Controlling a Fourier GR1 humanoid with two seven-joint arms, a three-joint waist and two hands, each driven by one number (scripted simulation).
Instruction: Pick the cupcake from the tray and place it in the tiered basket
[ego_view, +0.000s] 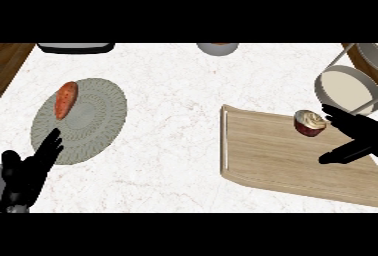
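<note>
Fingers (336, 112) of the right hand (359, 131) stretch toward the cupcake (310, 122), their tips just beside its right side, while the thumb (341, 154) reaches out lower down, apart from it. They are spread and open, curled round nothing, and whether the tips actually touch the cupcake cannot be told.

That cupcake stands upright on the wooden tray (280, 160), near the tray's far right part. It has a dark red wrapper and a pale cream swirl of frosting on top. The tray is a light wood board with a raised rim, lying on the white marbled counter (177, 110) at the right of the view.

Behind the right hand, at the upper right, the tiered basket (345, 86) shows a round pale tier with a grey rim and thin uprights; it is near the cupcake but apart from it.

At the lower left, the left hand (26, 172) rests open with its fingers pointing up, the tips overlapping the near edge of a round grey plate (92, 122). An orange-red sweet potato (66, 99) lies on the plate's far left part. Along the far edge of the counter sit a dark tray-like object (75, 47) and a grey bowl (218, 48), both cut off by the view.
</note>
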